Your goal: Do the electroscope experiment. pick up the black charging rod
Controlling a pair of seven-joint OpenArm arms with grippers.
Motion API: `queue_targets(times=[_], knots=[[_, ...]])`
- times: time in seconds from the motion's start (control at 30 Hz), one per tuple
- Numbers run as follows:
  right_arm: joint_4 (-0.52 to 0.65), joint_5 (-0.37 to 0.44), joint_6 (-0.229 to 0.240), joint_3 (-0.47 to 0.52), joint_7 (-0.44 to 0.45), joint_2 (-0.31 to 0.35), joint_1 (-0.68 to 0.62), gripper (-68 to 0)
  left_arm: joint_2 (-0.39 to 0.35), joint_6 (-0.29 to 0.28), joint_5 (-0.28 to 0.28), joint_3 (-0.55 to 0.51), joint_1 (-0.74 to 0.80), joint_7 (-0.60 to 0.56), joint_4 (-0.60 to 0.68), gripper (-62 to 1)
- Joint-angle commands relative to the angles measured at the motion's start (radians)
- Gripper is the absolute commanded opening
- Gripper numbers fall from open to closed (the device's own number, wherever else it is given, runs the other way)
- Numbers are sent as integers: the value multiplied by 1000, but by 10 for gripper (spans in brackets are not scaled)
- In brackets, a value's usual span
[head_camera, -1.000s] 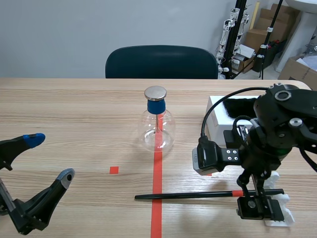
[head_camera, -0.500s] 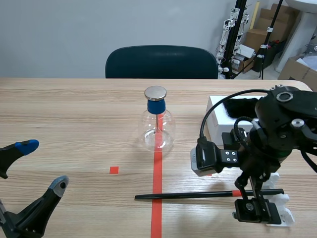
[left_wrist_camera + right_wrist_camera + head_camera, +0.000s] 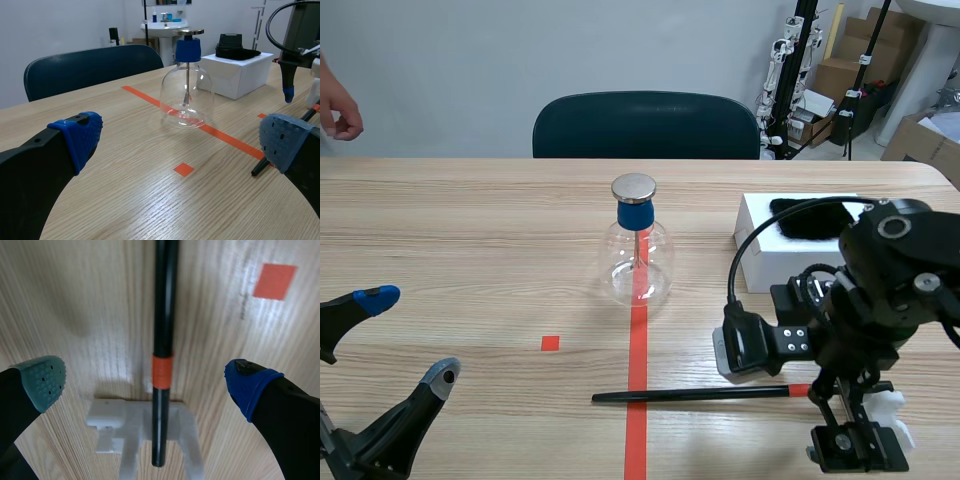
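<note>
A lab: equipment stands (image 3: 804, 40), cardboard boxes (image 3: 840, 75) behind table (image 3: 470, 230).

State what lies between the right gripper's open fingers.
The black charging rod, its end resting on a white stand, shown in the right wrist view.

I see matt wood-grain table (image 3: 470, 230), smooth glossy black rod (image 3: 165, 315), white moulded plastic stand (image 3: 107, 417), clear shiny glass flask (image 3: 620, 262), polished metal disc (image 3: 634, 186), blue plastic collar (image 3: 634, 214), fuzzy black cloth (image 3: 810, 217).
</note>
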Motion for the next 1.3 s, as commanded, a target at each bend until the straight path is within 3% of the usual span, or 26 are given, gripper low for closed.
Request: queue_targets(times=[0.0,0.47,0.6,1.27], knots=[[13,0,11,-14,5,11,46,4,-3,-3,-8,-1,-3,-20,6,14],[-4,35,11,-35,40,25,69,4,-1,-2,-5,-1,-3,-21,6,14],[-17,47,11,-35,41,25,69,4,-1,-2,29,-1,-3,-34,6,14],[-27,72,11,-35,40,25,69,4,0,-2,29,-1,-3,-28,6,14]])
